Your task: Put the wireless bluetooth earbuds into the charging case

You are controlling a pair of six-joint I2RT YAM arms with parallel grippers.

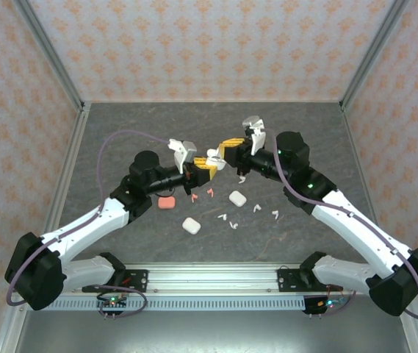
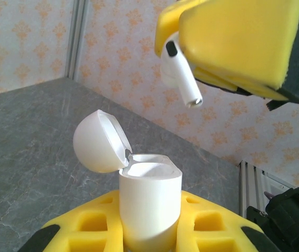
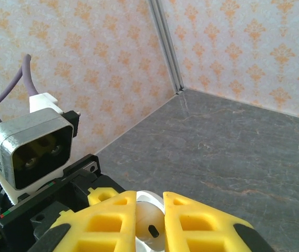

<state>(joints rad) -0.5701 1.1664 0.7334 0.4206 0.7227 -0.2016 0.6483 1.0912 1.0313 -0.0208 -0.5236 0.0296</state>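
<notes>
Two robot arms are seen meeting above the middle of a grey desk (image 1: 120, 140). The step in hand is judged to be the seating of one earbud in a charging case. An open case (image 2: 149, 189), white, is held upright by the left tool (image 2: 150, 231), whose yellow fingers are closed tight on its lower body. Its lid (image 2: 99, 142) is tipped back and the inside is exposed. A held earbud (image 2: 181, 73), also white, is pinched by its head in the closed right tool (image 3: 149, 223). Its stem points downward, above and a little to one side of the case mouth, and nothing is touching yet. The next move is judged to call for the stem to be lined up over a socket and lowered straight in, with the case kept steady. Between the middle of the desk and its near edge, three shut cases are counted: two closed white cases (image 1: 191, 226) and one pink case (image 1: 167, 201). Scattered near them are two pink earbuds (image 1: 211, 192) and, as far as can be made out, five loose white earbuds (image 1: 255, 208). In all, four cases and eight earbuds are counted.
</notes>
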